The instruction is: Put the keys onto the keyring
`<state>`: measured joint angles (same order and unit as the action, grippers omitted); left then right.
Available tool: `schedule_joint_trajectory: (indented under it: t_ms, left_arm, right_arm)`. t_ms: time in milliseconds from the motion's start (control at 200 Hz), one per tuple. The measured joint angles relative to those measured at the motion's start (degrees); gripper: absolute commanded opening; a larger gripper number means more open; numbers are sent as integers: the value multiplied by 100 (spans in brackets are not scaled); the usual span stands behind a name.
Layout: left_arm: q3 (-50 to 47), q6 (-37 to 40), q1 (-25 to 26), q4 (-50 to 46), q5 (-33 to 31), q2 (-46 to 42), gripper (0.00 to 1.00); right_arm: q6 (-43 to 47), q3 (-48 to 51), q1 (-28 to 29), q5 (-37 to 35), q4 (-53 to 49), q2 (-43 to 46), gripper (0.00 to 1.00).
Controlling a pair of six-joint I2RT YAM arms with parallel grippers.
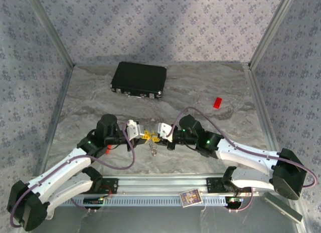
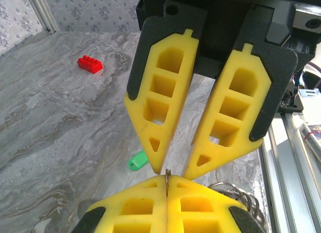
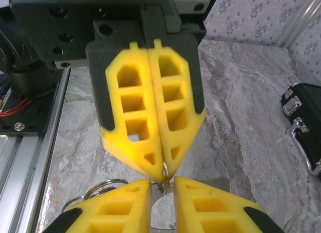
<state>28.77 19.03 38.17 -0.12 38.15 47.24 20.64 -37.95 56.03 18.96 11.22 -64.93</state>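
Left wrist view showed my left gripper (image 2: 167,185) clamped shut on the keyring (image 2: 167,174), with my right gripper (image 2: 173,172) facing it, jaws a little apart at the keyring's edge. I judged threading was in hand: next my right jaws needed to close on what my left gripper held, and the green key (image 2: 138,162) lay on the table (image 2: 60,123) just below the keyring. No writing could be read.
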Motion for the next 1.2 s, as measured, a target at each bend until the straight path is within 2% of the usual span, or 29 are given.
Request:
schedule_joint_trajectory:
  t_ms: [295,345,410,485,655,979,1199]
  left_arm:
    - [-149,-221,101,144,-197,-39,0]
    - [-166,-221,131,142,-234,-39,0]
    - [-177,-221,186,140,-295,-39,0]
    - [-197,-221,260,146,-310,-63,0]
    - [-225,-223,361,229,-308,-188,0]
    - [-323,-269,435,422,-302,-247,0]
    - [-330,-264,509,433,-326,-247,0]
  right_arm:
    - [-46,105,11,-9,109,-48,9]
    - [-46,125,11,-7,109,-48,13]
    - [-72,162,11,-7,114,-48,26]
    - [-39,247,7,-2,199,-28,30]
    - [-59,516,-94,63,238,118,28]
    - [-240,525,-96,343,444,76,21]
    - [-308,529,-87,444,472,76,20]
